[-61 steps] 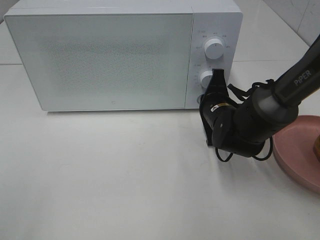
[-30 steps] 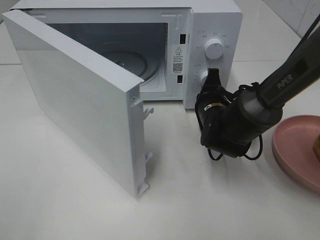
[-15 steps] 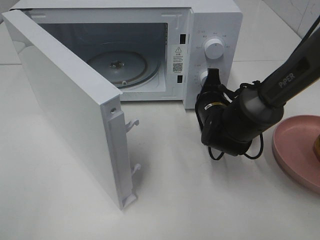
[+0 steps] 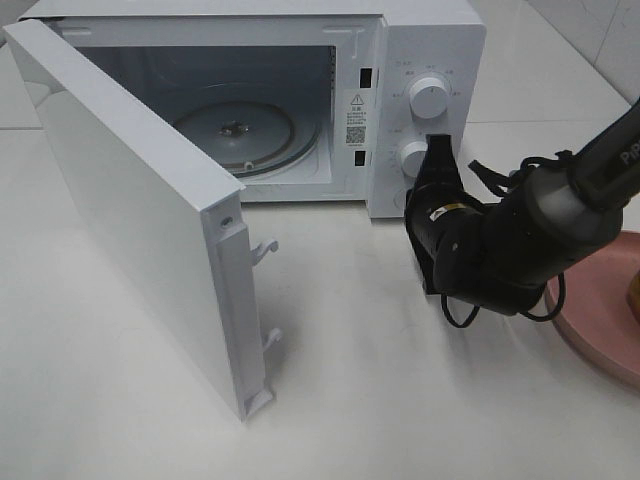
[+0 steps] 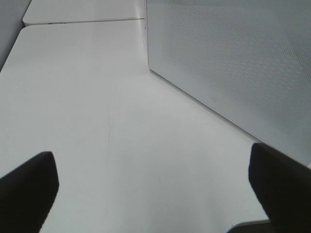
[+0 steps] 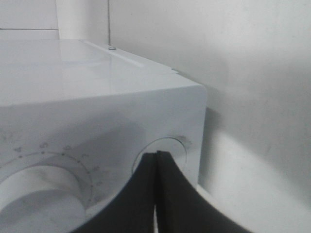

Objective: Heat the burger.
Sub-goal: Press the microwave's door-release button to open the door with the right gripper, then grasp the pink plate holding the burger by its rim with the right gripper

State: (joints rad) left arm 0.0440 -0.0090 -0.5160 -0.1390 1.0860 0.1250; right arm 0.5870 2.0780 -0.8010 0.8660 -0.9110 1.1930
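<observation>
Right gripper [image 4: 437,152] pinched closed, empty, tips at microwave [image 4: 430,40] control panel; left gripper [image 5: 150,155] spread wide, empty, door [image 5: 233,63] just ahead.

1. Burger [image 4: 635,295]: only a thin golden-brown sliver shows at the right edge of the high view; the rest is cut off.
2. It sits on the pink plate [image 4: 585,305].
3. It is well apart from the microwave [image 4: 425,40], outside the open cavity.
4. Its layers and tilt cannot be told.
</observation>
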